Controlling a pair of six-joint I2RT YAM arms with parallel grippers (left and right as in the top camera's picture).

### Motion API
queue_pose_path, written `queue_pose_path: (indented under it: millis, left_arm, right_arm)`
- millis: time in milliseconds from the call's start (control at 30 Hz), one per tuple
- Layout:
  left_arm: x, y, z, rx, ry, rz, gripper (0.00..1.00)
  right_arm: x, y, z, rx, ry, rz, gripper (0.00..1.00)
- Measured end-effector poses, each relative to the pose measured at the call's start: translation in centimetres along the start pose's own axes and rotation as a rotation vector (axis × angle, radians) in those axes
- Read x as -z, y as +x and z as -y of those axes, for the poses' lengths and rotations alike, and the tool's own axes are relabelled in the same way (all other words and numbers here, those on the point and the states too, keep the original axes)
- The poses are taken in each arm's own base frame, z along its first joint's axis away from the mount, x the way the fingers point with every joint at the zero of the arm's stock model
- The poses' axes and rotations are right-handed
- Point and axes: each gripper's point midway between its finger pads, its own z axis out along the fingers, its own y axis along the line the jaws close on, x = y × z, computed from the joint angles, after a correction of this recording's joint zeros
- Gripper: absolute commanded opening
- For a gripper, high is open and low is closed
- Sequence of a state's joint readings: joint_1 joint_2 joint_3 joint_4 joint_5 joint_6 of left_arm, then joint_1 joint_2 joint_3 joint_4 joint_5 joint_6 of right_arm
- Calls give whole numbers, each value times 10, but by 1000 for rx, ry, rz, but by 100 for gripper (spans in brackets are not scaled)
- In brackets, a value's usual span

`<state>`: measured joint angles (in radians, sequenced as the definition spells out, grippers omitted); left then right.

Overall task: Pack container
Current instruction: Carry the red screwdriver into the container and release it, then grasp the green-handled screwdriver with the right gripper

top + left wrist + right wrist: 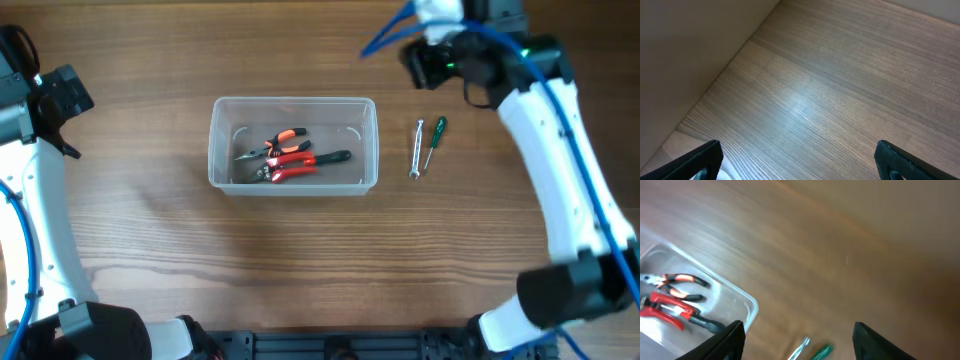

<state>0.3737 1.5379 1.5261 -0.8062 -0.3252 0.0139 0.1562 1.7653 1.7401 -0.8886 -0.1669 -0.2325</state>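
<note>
Centre of table: container (216, 140), a clear, colourless plastic tub with rounded corners and a thick rim, open side up on the wood-grain table (300, 270).
Long axis: left to right in the overhead view; the tools inside lie roughly along it.
Contents: orange-handled pliers (282, 143) touching a red-handled tool (300, 163) with one black grip.
Beside container: silver wrench (417, 150) and green-handled screwdriver (435, 140), side by side on the right arm's side.
Right wrist view: blurred; one container corner and both loose tools at the lower edge; right gripper (800, 340) spread wide, holding nothing.
Left wrist view: table surface only; left gripper (800, 160) spread wide, holding nothing.
</note>
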Motion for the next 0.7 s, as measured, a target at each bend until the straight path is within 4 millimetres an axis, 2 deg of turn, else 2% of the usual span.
queue_pose_path:
  millis: [67,167,267,333,400,500,600,700]
  left_arm:
    - [0,0,0,0,0,0,100]
    - [0,0,0,0,0,0,100]
    - [0,0,0,0,0,0,100]
    - [0,0,0,0,0,0,100]
    - [0,0,0,0,0,0,100]
    - [0,0,0,0,0,0,100]
    - [0,0,0,0,0,0,100]
    - [0,0,0,0,0,0,100]
  right_arm:
    - [-35,37,16,-228,-38,-111,52]
    - [-84,91,19,-557,-43,-289,57]
    - [-117,126,16,-753,-15,-404,59]
    - [-132,139,15,-819,0,-444,59]
    - [-138,148,16,-866,12,-469,60]
    - [-137,151,24,-903,24,-467,61]
    - [-129,165,52,-926,93,-476,63]
    - [-124,175,76,-922,188,-474,59]
